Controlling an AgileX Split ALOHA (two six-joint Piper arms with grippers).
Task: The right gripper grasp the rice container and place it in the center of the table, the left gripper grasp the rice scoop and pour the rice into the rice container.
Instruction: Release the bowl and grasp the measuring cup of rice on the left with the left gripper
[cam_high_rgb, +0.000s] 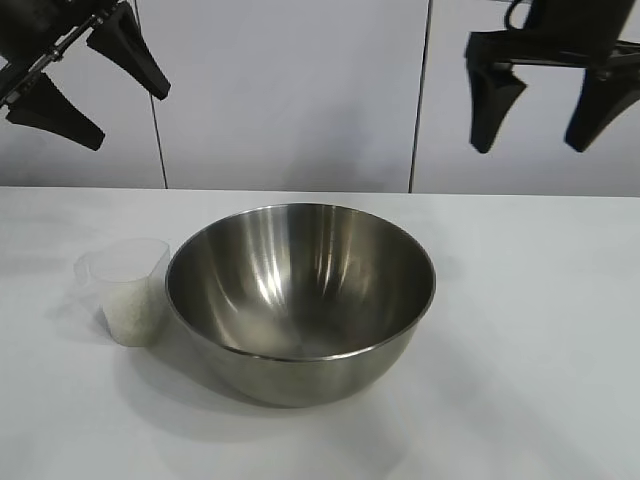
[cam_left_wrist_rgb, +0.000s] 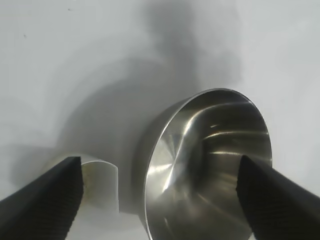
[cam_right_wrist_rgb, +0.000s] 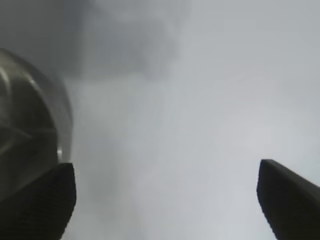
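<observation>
Right claw hangs in the upper right of the exterior frame, fingers spread wide and gripping nothing, well clear of the counter; that reads as its half of the job done, since the rice container sits on its own near the middle of the counter. Over in the upper left, the left claw is tilted, also released and empty, with nothing between its wedge-shaped black fingers; in its own wrist view the container and the rice scoop lie just beyond the fingertips, so it looks lined up for the scoop, which I judge to be the next grab. The scoop stands upright at lower left, touching or just beside the container's wall, I can't tell which. It's thin translucent plastic, tapered, with a pouring lip, and the rice is a pale grainy mass inside it. The container is round, deep, polished steel with bright streaks, its inside apparently bare. The counter is flat, matte white.
</observation>
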